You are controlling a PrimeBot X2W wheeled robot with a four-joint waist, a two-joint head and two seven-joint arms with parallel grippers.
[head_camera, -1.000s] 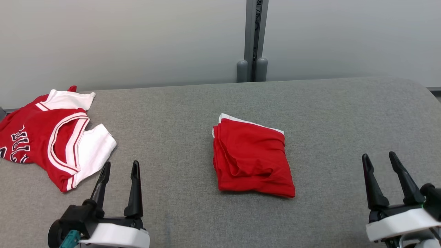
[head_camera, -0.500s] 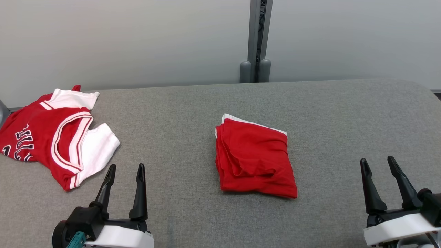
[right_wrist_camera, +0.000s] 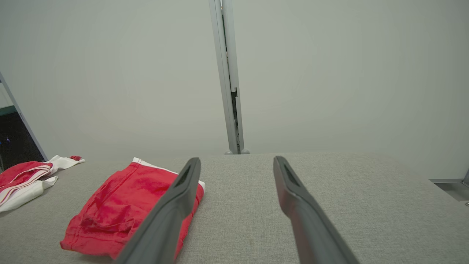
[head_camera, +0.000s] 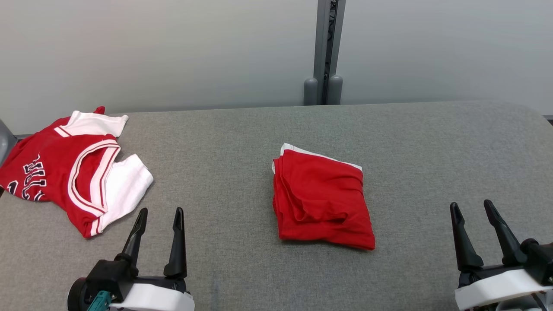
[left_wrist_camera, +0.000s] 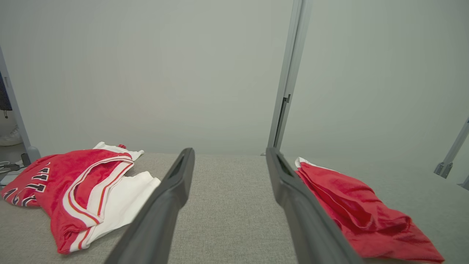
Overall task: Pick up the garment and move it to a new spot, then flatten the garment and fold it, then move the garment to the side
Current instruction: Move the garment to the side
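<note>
Folded garment (head_camera: 322,201) is parked pretty much dead centre of the table (head_camera: 242,134). It's a red, squarish stack with a sliver of white trim peeking out on the side facing the far edge, and nothing is touching it. Biggest change over the last second is honestly just my view. The whole head picture slid a touch to the right, post (head_camera: 329,43) on the back wall included, so that's the head camera swinging, not the cloth going anywhere. The garment and the loose red-and-white jersey (head_camera: 73,172) up by the far left corner keep the same spacing, well apart, so I'm reading both as unmoved. Smaller change: both arms have sunk a bit toward the near edge in the head view. Right now the left gripper (head_camera: 160,211) hovers over the near edge just short of the jersey's hem, fingers spread wide with nothing between them. Over by the near right corner the right gripper (head_camera: 471,204) is also wide open and empty, well clear of the garment. What I take from that: the fold looks done, the arms are backed off, and the bit left should be shifting the garment off to the side. It's a soft stack with loose layers showing on the side toward the table's left edge. My guess is it needs a grab that gets under the whole thickness, or it'll splay open on the way.
</note>
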